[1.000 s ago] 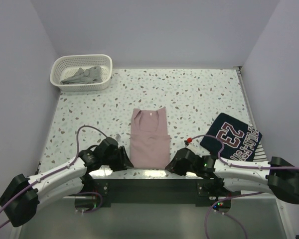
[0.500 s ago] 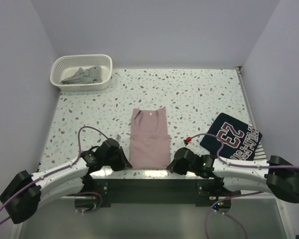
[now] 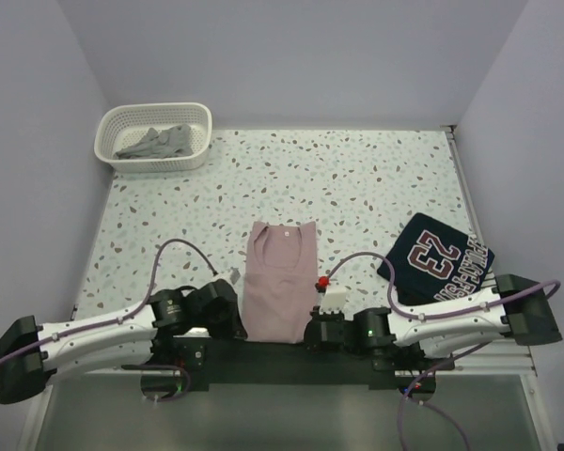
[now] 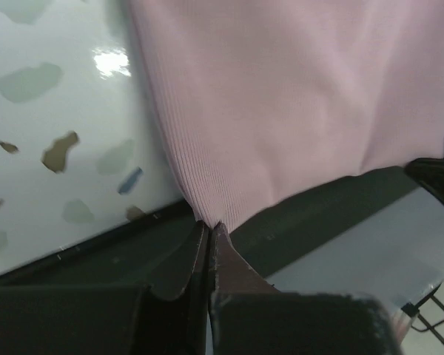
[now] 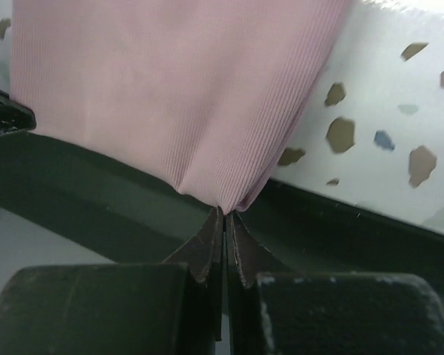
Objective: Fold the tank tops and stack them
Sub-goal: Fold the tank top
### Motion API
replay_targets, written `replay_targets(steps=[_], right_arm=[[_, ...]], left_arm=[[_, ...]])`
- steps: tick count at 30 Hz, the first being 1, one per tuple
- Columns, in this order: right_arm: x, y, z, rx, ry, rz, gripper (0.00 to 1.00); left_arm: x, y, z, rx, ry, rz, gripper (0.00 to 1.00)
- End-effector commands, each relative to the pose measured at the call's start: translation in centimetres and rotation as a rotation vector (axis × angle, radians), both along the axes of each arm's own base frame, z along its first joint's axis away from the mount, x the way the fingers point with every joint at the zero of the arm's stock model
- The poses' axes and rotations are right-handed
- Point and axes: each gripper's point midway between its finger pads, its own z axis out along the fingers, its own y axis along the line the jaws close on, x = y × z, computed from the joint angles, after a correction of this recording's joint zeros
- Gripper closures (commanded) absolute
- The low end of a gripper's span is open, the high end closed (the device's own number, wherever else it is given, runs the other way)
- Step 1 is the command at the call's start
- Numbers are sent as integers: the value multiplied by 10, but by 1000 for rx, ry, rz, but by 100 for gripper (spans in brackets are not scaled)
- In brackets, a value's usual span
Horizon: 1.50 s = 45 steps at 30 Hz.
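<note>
1. Our left gripper (image 4: 209,228) is pressed together, pinching the near left corner of the dusty pink tank top (image 3: 280,277).
2. Our right gripper (image 5: 226,214) pinches its near right corner.
3. The top lies at the speckled table (image 3: 357,178)'s near edge, between both grippers.

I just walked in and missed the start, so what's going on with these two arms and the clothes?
Both arms have hold of the pink tank top at the near edge of the table: the left pincer is shut on its near left corner, the right pincer on its near right corner. The navy tank top lies at the right; the grey tank top is in the basket, far left.
</note>
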Motion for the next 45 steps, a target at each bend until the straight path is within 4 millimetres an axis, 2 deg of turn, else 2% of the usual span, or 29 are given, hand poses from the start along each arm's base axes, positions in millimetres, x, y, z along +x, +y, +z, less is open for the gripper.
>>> replay_targets(steps=[1, 2, 3, 5, 6, 10, 13, 16, 17, 19, 20, 21, 23, 25, 26, 28, 29, 31, 32, 33, 34, 35, 36, 37, 38, 39, 40, 41, 45], right_arm=[[6, 3, 30, -27, -141, -49, 100], [3, 0, 34, -50, -156, -33, 100], [3, 8, 47, -35, -164, -33, 100], [10, 5, 60, -59, -212, -35, 100], [11, 10, 75, -31, -221, -43, 100], [28, 2, 105, -41, -287, -82, 100], [48, -1, 112, -55, -285, -120, 100], [73, -6, 120, -38, -297, -150, 100], [85, -11, 121, -47, -300, -161, 100], [99, -10, 128, -23, -315, -171, 100], [113, -17, 130, -42, -330, -185, 100], [117, -15, 135, -31, -326, -180, 100], [139, -20, 139, -57, -348, -197, 100], [154, -15, 146, -36, -345, -195, 100], [172, -24, 144, -69, -348, -218, 100], [191, -18, 146, -39, -345, -210, 100], [212, -31, 143, -69, -349, -236, 100], [245, -35, 136, -66, -333, -272, 100], [262, -30, 131, -65, -341, -256, 99], [270, -34, 122, -87, -317, -253, 97], [290, -39, 121, -79, -327, -282, 94], [297, -36, 114, -83, -308, -251, 88], [310, -31, 117, -77, -307, -248, 81], [319, -33, 97, -123, -267, -238, 72], [325, -34, 93, -141, -261, -245, 51], [333, -32, 97, -144, -267, -251, 43], [338, -35, 89, -165, -250, -253, 36], [347, -36, 100, -170, -277, -272, 25], [348, -46, 112, -224, -280, -297, 22]], left_arm=[[2, -2, 40, 15, -63, 28, 100], [2, -4, 49, 9, -76, 26, 100], [4, -8, 69, -4, -97, 23, 100], [15, -10, 90, -14, -155, 38, 100], [21, -16, 111, -42, -184, 47, 100], [42, -23, 138, -47, -271, 93, 100], [62, -24, 145, -27, -321, 133, 100], [95, -22, 152, -44, -366, 165, 100], [116, -18, 156, -46, -406, 193, 100], [132, -21, 163, -63, -436, 194, 100], [146, -17, 160, -38, -442, 203, 100], [156, -22, 170, -61, -465, 208, 100], [173, -21, 167, -43, -466, 223, 100], [190, -28, 175, -76, -491, 237, 100], [208, -27, 176, -76, -502, 268, 100], [224, -27, 175, -86, -496, 283, 100], [244, -24, 173, -77, -504, 314, 100], [264, -19, 166, -65, -508, 350, 100], [285, -17, 160, -69, -525, 372, 100], [296, -14, 154, -60, -522, 386, 100], [305, -15, 149, -60, -516, 393, 100], [326, -17, 137, -57, -523, 384, 95], [333, -18, 129, -46, -507, 376, 88], [340, -18, 120, -24, -496, 376, 77], [354, -19, 110, -13, -494, 377, 63], [360, -19, 107, -10, -495, 381, 57], [368, -14, 102, -6, -492, 391, 51], [377, -15, 112, -28, -526, 399, 44], [388, -7, 135, -31, -553, 409, 40]])
